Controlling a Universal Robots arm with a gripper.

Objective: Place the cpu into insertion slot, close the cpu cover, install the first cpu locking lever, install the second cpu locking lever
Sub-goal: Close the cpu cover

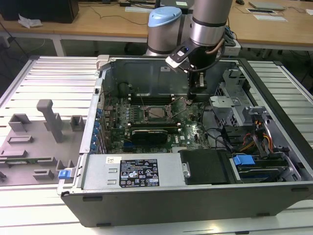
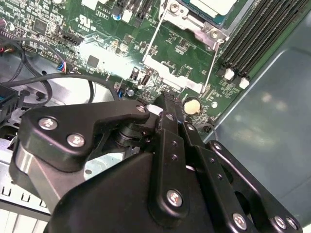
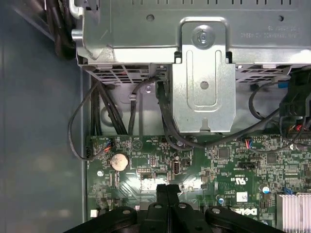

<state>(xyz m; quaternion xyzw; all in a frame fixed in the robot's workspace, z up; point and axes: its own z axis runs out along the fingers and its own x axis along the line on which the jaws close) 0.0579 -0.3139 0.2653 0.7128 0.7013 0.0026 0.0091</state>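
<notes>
Bench: you have a slatted metal bench [image 1: 44, 73] carrying the open computer case [image 1: 195, 205], as the exterior view shows.
Room: wooden desks [image 1: 98, 22] run behind the bench, with papers lying on them.
Beside the case: a grey fixture block [image 1: 46, 132] with upright posts sits on the bench at the exterior view's left, well apart from your arm.
Arm: your arm [image 1: 208, 24] reaches down into the case, with a blue joint cap [image 1: 164, 17] just beside it.
Fingers: the 2 fingers [image 3: 163, 194] are pressed together with nothing between them.
Gripper: your gripper [image 1: 192, 96] [image 2: 167, 99] [image 3: 167, 188] hangs low over the green motherboard [image 3: 218, 160], near the coin battery [image 2: 192, 104] [image 3: 119, 161]. You cannot tell whether its tip touches the board.
cpu: the cpu [image 1: 157, 112] [image 2: 214, 6] lies flat in the insertion slot [image 1: 145, 115] mid-board, apart from the gripper and toward the exterior view's left of it.
Levers: 2 thin wire levers [image 2: 154, 34] [image 2: 214, 53] run from the slot's frame across the board toward the fingers. You cannot tell whether they are latched.
In the way: a metal drive cage [image 3: 204, 73] stands just past the board's edge. Black cables [image 3: 73, 126] loop from under the cage onto the board. Long black memory slots [image 2: 257, 39] flank the slot. A finned heatsink [image 3: 294, 208] sits near the fingers.
</notes>
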